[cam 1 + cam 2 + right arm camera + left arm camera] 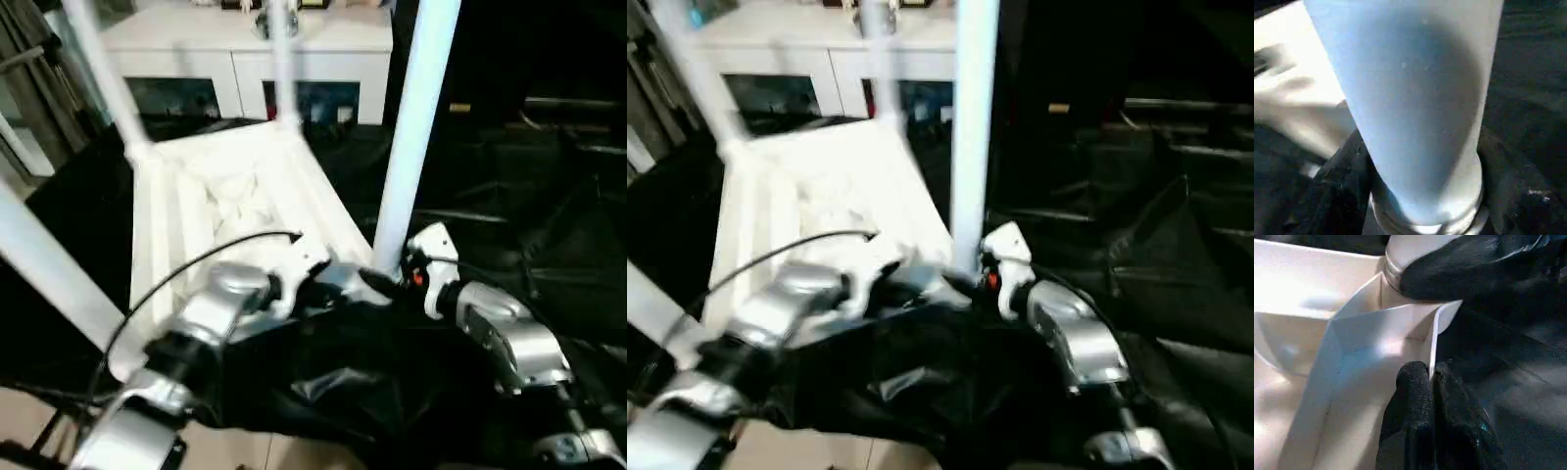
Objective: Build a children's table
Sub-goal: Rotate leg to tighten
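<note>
Tabletop (235, 196) lies upside down in front of us on black sheeting (392, 392), ribbed underside up, legs standing up out of the corner sockets. Near-right leg (416, 127) rises right in front of our R arm; far legs (282, 59) stand by the far corners, another leg (49, 264) slants up at near left.

L gripper (1431, 382) is pinched tight on the thin rim wall of the tabletop at the near edge: one black finger (1410, 396) inside the rim, the other outside, rim clamped between.

R gripper (1425, 196) wraps the base of the near-right leg just above its socket, black fingers (1347, 186) on either side of the tube and touching it, so jaws stand wide but closed on the leg.

Behind the tabletop: white cabinet (245, 59) w/ glass doors. Dark clutter to the right, blurred, can't ID.
</note>
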